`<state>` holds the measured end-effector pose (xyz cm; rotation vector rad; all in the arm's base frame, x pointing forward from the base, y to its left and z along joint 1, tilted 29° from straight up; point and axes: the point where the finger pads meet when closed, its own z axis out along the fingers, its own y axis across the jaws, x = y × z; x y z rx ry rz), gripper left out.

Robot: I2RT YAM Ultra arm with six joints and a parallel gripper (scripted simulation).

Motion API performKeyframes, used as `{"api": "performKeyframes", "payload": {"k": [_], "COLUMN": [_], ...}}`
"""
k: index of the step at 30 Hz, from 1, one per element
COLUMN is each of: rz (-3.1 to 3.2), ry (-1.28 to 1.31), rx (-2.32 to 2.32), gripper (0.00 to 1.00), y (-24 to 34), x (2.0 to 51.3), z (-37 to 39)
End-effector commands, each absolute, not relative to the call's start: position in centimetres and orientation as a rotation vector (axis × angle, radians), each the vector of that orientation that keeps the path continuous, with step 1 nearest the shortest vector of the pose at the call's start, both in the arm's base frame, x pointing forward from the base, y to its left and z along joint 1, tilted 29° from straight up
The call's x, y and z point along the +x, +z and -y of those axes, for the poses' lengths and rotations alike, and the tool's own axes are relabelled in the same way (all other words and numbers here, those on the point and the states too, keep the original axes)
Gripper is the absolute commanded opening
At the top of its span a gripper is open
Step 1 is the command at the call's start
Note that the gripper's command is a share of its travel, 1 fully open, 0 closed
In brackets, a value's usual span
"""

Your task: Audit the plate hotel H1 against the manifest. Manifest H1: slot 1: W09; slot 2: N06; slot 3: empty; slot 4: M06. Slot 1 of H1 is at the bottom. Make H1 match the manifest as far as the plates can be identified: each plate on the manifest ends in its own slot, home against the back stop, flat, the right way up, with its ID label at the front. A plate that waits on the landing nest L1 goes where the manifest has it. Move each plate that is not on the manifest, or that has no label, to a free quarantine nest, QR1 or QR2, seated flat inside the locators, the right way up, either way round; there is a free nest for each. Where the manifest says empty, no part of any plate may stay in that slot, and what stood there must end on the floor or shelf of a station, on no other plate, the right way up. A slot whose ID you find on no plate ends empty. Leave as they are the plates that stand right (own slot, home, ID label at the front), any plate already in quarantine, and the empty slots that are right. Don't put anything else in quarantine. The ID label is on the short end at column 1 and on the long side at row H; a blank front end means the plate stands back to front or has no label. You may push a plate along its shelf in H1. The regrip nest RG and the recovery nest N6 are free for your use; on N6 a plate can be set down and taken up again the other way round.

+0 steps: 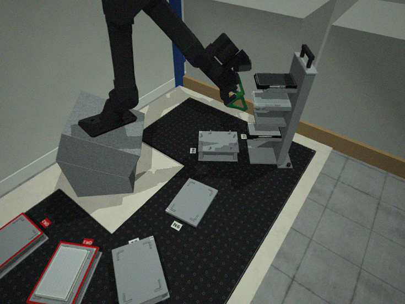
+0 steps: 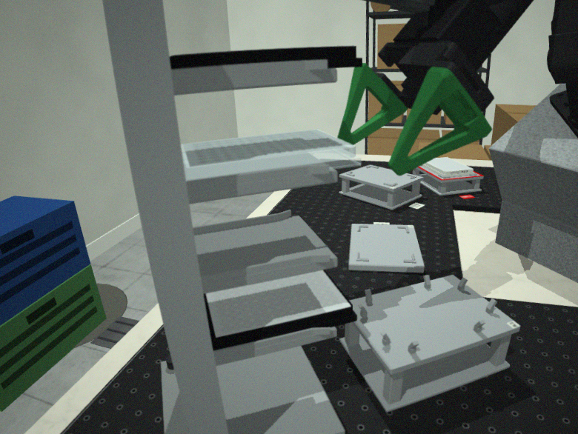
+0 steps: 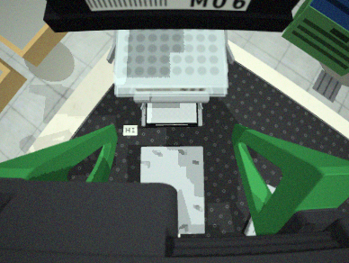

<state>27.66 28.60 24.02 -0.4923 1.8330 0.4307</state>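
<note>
The plate hotel H1 (image 1: 288, 112) stands at the back of the mat. A black plate (image 1: 274, 80) lies on its top shelf; the wrist view shows its front label M06 (image 3: 168, 11). A clear plate (image 1: 271, 99) (image 3: 170, 63) lies on the third shelf; I cannot read its front label. The second shelf (image 1: 269, 119) is bare. A black plate (image 1: 264, 132) (image 3: 172, 113) lies on the bottom shelf. My gripper (image 1: 237, 96) (image 2: 371, 151) hangs open and empty just in front of the clear plate's front end, also in the wrist view (image 3: 173, 153).
The pinned regrip nest (image 1: 219, 145) stands right below my gripper. Nest N6 (image 1: 192, 201) and the landing nest (image 1: 138, 272) are bare. One red-framed quarantine nest holds a white plate (image 1: 64, 272); the other (image 1: 7, 244) is bare. A blue and green box (image 2: 41, 289) stands behind the hotel.
</note>
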Motion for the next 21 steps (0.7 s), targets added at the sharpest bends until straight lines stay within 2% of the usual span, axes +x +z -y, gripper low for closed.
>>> {"api": "performKeyframes", "payload": {"k": [1, 21], "rz": [-1.813, -1.813], "ry": [0.446, 0.443], "rx": [-0.489, -0.487], "gripper": [1.00, 1.00], "y": [25.6, 26.8], "x": [28.2, 30.1], "z": [-29.1, -30.1]}}
